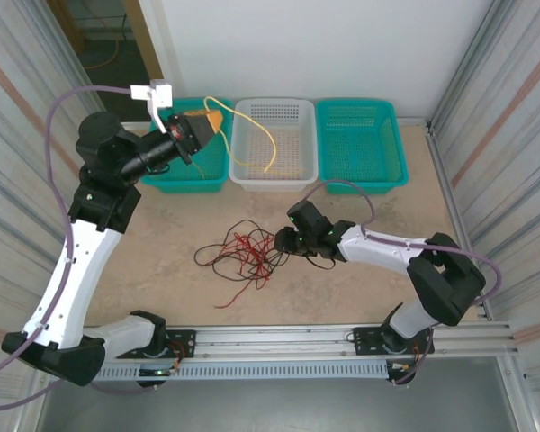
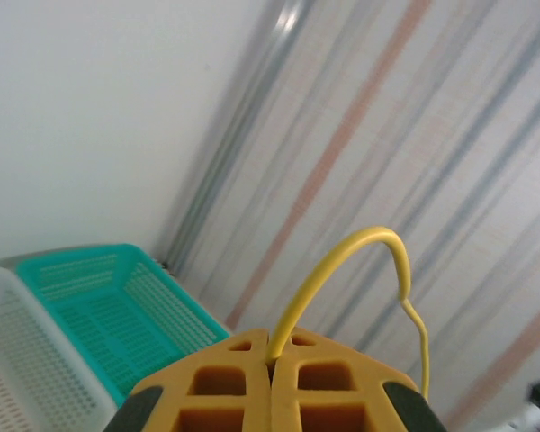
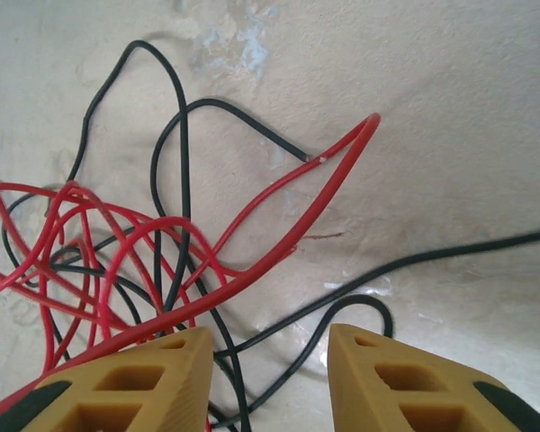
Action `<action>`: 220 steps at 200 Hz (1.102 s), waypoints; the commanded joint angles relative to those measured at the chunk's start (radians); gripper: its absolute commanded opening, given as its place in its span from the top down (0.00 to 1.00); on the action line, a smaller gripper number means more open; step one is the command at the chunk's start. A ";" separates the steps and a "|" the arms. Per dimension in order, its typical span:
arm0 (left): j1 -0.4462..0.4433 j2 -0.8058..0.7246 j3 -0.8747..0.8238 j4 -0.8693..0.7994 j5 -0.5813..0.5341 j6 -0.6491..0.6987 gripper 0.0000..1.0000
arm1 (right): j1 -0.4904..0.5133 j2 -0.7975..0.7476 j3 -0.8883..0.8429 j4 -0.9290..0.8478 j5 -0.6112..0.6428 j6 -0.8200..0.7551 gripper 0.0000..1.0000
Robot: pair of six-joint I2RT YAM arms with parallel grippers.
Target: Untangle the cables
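**Q:** Two pincers appear. What does each hold, and why there?

**A:** The left pincer (image 1: 198, 129) (image 2: 270, 360) has its orange jaws pressed together partway along the thin yellow cable (image 1: 272, 144) (image 2: 342, 252). It is raised just beside the white perforated plastic basket (image 1: 274, 183) (image 2: 18, 360), on that basket's left. The cable arches out of the pincer and hangs down over the basket. Whether either free end touches the basket floor cannot be told. Judged from the pose, the high hold keeps this strand clear of the others, ready for sorting.

**Q:** Where is the remaining tangle?

**A:** The thin red cables (image 1: 252, 256) (image 3: 279, 238) and thin black cables (image 1: 218, 252) (image 3: 184, 180) lie looped through one another on the beige worktop (image 1: 378, 202). They are on the arm-base side of the basket and well apart from it. The right pincer (image 1: 282, 241) (image 3: 270, 337) sits low at the tangle's right fringe. Its jaws are partway apart and clamp nothing. One red strand runs against a finger, and black strands cross the gap between the fingers.

**Q:** Why the fringe?

**A:** Probably because fewer strands cross there. The risk is that the jaws catch red and black together, which would drag the knot tighter.
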 commanded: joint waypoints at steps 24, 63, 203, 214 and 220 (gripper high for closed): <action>0.189 0.061 0.037 -0.067 -0.258 -0.070 1.00 | -0.002 -0.189 0.007 -0.105 0.055 -0.070 0.50; 0.360 0.266 0.221 -0.212 -0.265 -0.144 1.00 | -0.001 -0.250 0.081 -0.215 0.089 -0.102 0.49; 0.420 0.731 0.367 -0.270 -0.126 -0.192 1.00 | -0.003 -0.270 0.116 -0.253 0.095 -0.126 0.47; 0.420 0.763 0.393 -0.294 -0.128 -0.189 1.00 | -0.004 -0.269 0.117 -0.257 0.096 -0.128 0.47; 0.420 0.783 0.416 -0.314 -0.126 -0.184 1.00 | -0.004 -0.269 0.118 -0.259 0.099 -0.129 0.47</action>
